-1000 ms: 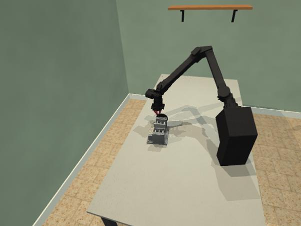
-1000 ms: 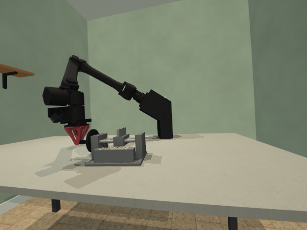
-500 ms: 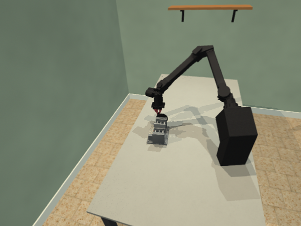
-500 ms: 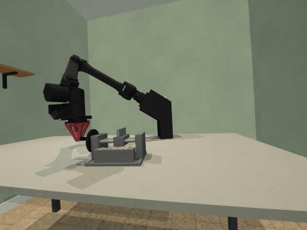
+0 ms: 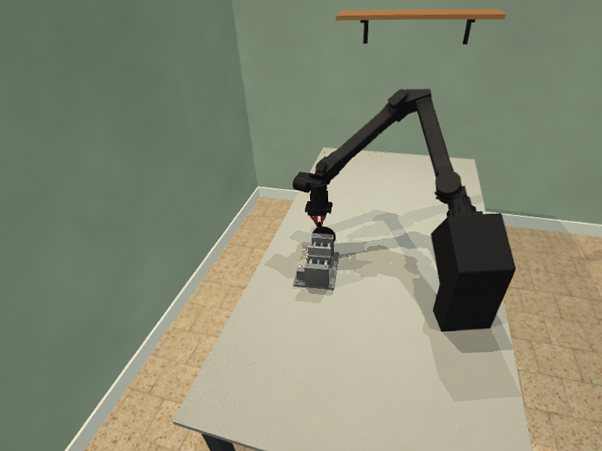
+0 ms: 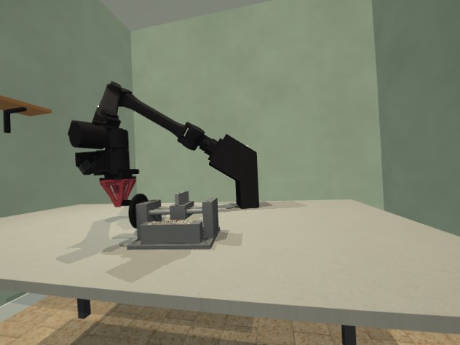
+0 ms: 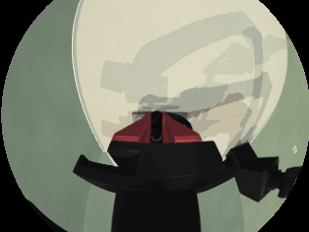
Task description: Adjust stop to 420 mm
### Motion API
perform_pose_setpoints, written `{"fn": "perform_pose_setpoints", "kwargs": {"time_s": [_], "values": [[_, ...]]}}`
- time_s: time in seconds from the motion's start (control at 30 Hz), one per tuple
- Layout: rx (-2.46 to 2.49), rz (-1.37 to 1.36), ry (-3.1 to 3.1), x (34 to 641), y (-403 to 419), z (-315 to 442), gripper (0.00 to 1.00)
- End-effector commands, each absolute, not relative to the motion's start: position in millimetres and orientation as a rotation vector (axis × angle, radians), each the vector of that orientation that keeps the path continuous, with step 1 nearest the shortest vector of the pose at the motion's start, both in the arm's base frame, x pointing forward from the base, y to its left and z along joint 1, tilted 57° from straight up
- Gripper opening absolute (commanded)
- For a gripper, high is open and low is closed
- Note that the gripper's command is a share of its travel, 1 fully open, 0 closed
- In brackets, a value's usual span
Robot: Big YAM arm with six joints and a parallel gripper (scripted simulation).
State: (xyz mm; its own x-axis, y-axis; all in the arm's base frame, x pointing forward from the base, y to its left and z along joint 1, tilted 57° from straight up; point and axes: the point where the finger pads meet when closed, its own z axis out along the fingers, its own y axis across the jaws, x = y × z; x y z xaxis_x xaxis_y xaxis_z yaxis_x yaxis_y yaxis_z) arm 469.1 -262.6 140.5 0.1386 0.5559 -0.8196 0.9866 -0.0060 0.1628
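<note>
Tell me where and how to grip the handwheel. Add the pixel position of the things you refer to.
Best by its peg (image 5: 319,225) (image 6: 126,202) (image 7: 156,118), from above, one finger on each side. The handwheel (image 5: 326,231) (image 6: 132,215) (image 7: 183,119) stands upright, and the slim peg juts sideways from its outer face, with open space over it.

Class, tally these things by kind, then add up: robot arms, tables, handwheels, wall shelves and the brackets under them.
Robot arm: 1
Table: 1
Handwheel: 1
Wall shelf: 1
Shelf brackets: 2
Total: 6
</note>
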Motion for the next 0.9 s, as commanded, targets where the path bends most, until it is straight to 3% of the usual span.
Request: {"fn": "perform_pose_setpoints", "kwargs": {"time_s": [0.0, 0.87], "values": [[1.632, -0.685, 1.508, 471.7, -243.1, 156.2, 0.06], [1.629, -0.695, 1.514, 434.7, -243.8, 151.6, 0.06]]}}
